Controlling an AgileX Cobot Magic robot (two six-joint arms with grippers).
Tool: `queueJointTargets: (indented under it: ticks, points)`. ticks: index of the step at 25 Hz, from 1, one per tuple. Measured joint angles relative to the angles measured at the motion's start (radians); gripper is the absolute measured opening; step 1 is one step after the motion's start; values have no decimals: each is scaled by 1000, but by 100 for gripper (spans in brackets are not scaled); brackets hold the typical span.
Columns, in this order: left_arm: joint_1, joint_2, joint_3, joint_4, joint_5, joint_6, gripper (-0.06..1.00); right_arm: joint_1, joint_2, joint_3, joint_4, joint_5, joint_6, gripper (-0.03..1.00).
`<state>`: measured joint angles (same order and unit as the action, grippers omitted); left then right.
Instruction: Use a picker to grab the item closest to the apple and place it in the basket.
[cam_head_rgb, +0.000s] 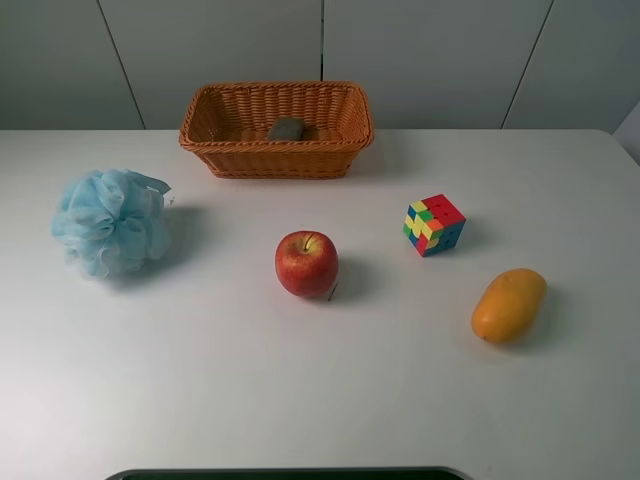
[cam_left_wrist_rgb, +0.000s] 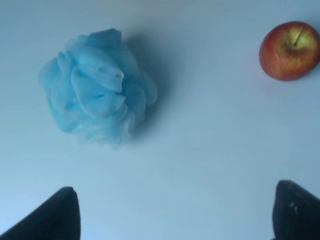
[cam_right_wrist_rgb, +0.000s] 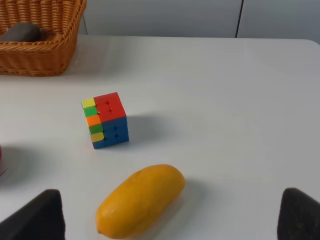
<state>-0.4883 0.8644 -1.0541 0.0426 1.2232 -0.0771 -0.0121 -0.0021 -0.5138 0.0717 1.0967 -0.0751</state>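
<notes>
A red apple (cam_head_rgb: 306, 263) stands in the middle of the white table; it also shows in the left wrist view (cam_left_wrist_rgb: 290, 50). A multicoloured puzzle cube (cam_head_rgb: 434, 224) lies to its right, also in the right wrist view (cam_right_wrist_rgb: 105, 120). A wicker basket (cam_head_rgb: 276, 146) stands at the back with a grey stone (cam_head_rgb: 287, 128) in it. Neither gripper shows in the high view. My left gripper (cam_left_wrist_rgb: 175, 215) is open and empty, near a blue bath pouf (cam_left_wrist_rgb: 97, 87). My right gripper (cam_right_wrist_rgb: 170, 215) is open and empty, near a yellow mango (cam_right_wrist_rgb: 140, 200).
The blue pouf (cam_head_rgb: 110, 222) lies at the table's left. The mango (cam_head_rgb: 509, 304) lies at the right, nearer the front than the cube. The basket's corner (cam_right_wrist_rgb: 40, 50) and the stone (cam_right_wrist_rgb: 21, 32) show in the right wrist view. A dark edge (cam_head_rgb: 290, 473) runs along the front.
</notes>
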Motion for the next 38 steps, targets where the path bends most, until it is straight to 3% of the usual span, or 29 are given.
queueJointTargets:
  ticks: [6, 14, 25, 38]
  points:
    - [28, -332, 275, -19, -40, 2, 74, 0, 0, 0, 0, 0, 0, 64]
    - [270, -590, 505, -49, -138, 102, 74, 0, 0, 0, 0, 0, 0, 64]
    - [470, -855, 539, -94, -140, 167, 74, 0, 0, 0, 0, 0, 0, 64]
    - [488, -864, 539, -110, -140, 181, 74, 0, 0, 0, 0, 0, 0, 64]
